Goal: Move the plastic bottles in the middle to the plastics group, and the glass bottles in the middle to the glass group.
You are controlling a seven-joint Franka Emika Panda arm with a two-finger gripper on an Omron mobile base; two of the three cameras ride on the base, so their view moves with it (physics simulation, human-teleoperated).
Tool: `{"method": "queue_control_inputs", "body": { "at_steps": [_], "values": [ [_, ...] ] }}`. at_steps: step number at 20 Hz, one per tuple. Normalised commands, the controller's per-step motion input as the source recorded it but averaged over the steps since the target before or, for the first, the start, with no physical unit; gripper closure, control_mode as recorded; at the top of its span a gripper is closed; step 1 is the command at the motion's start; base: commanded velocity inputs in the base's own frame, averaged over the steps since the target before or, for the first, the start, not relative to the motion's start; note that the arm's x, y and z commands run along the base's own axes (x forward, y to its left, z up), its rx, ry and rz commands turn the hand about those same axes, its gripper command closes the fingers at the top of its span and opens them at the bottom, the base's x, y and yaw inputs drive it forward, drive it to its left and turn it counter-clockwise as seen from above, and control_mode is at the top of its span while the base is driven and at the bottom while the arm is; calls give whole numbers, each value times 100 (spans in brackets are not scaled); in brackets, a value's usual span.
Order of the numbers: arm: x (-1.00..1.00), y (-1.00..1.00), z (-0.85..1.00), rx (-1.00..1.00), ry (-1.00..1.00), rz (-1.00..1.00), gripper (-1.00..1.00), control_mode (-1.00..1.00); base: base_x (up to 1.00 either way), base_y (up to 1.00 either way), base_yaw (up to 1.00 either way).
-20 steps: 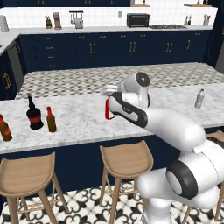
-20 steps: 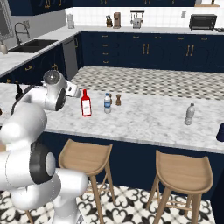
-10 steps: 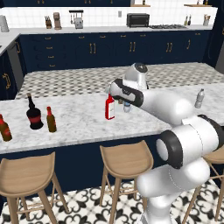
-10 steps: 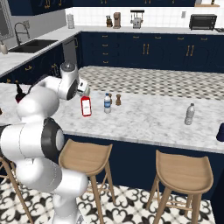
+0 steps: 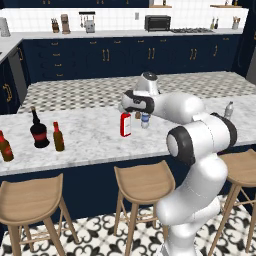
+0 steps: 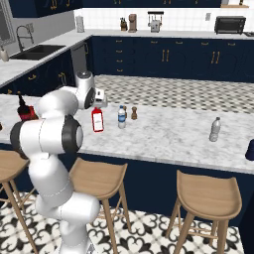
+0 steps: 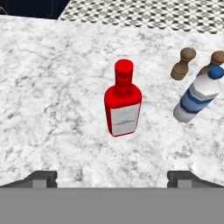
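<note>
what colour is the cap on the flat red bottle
Red, matching the flat red bottle; the hand view shows it best.

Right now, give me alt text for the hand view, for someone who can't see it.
A red bottle with a white label stands on the marble counter, centred ahead of the open gripper. To its right are a blue-banded water bottle and two small brown shakers.

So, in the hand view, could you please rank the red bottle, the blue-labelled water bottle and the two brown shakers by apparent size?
1. Red bottle
2. Water bottle
3. The two shakers: alike; the right one is partly hidden, so unranked.
</note>
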Motion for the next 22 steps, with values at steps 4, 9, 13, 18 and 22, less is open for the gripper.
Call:
{"method": "queue_control_inputs", "body": {
  "at_steps": [4,9,13,18,22],
  "values": [
    [43,0,-32,-13,-5,12,-100,-100,0,0,0],
    [44,0,-13,0,-8,5,-100,-100,0,0,0],
    [46,0,-20,0,0,1,-100,-100,0,0,0],
    [39,0,-11,0,0,0,-100,-100,0,0,0],
    [30,1,0,1,0,0,-100,-100,0,0,0]
  ]
}}
